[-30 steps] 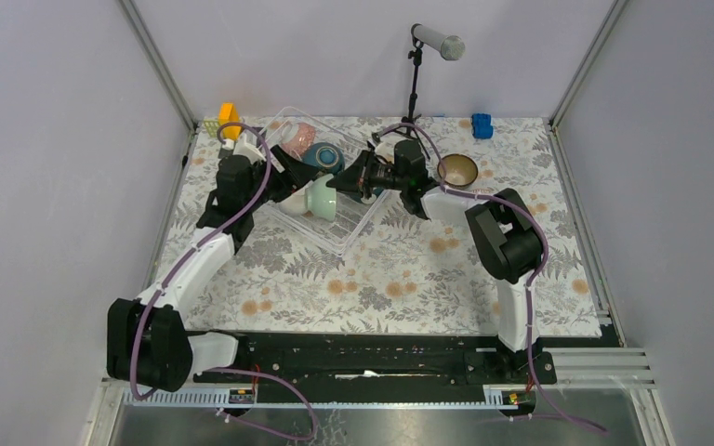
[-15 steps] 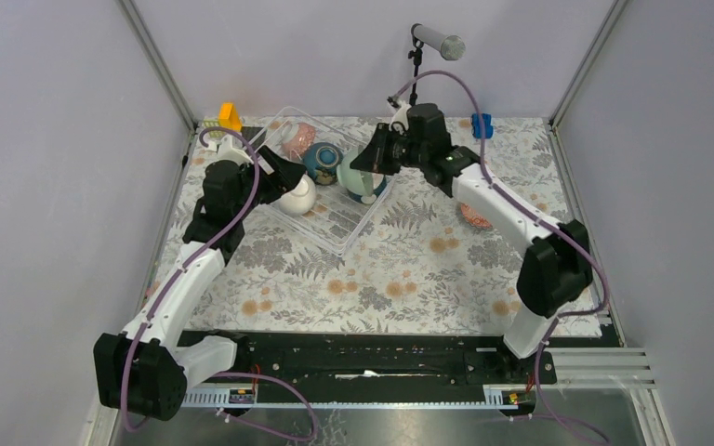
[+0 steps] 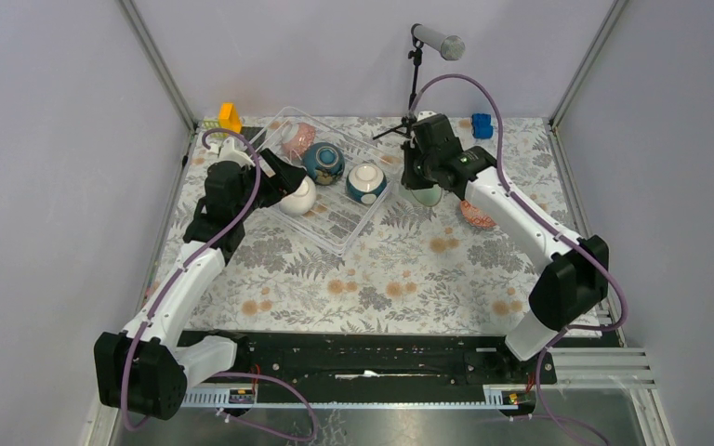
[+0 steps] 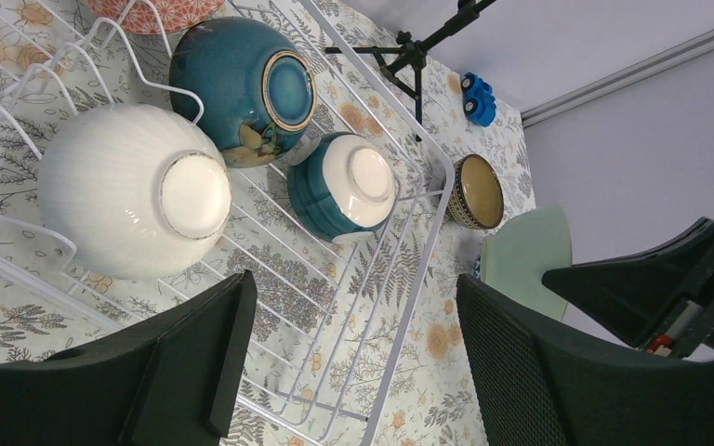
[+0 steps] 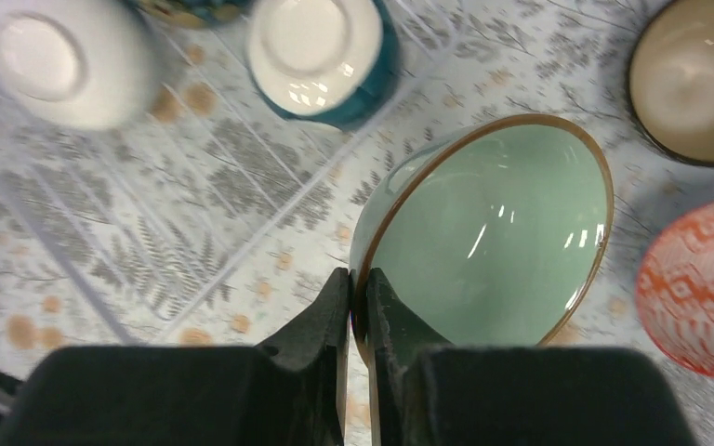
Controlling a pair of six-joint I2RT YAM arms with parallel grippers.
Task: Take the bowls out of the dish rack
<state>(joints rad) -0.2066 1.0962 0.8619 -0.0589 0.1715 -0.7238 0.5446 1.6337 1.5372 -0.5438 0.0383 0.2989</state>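
Observation:
The clear dish rack (image 3: 342, 226) stands at the back left and also shows in the left wrist view (image 4: 397, 339). It holds a white bowl (image 3: 299, 197), a dark teal bowl (image 3: 323, 163), a blue-white bowl (image 3: 366, 183) and a pink patterned bowl (image 3: 297, 139). My right gripper (image 5: 358, 288) is shut on the rim of a pale green bowl (image 5: 493, 232), held just right of the rack (image 3: 425, 195). My left gripper (image 4: 353, 362) is open and empty, next to the white bowl (image 4: 130, 190). A red patterned bowl (image 3: 476, 216) and a brown bowl (image 5: 697, 79) sit on the table.
A microphone stand (image 3: 416, 84) rises behind the rack's right end. A blue toy (image 3: 482, 125) lies at the back right, and a yellow object (image 3: 230, 116) at the back left corner. Grey walls close in three sides.
My right gripper has carried the pale green bowl out of the rack and to the right, over the table. My left gripper has drawn back a little beside the white bowl.

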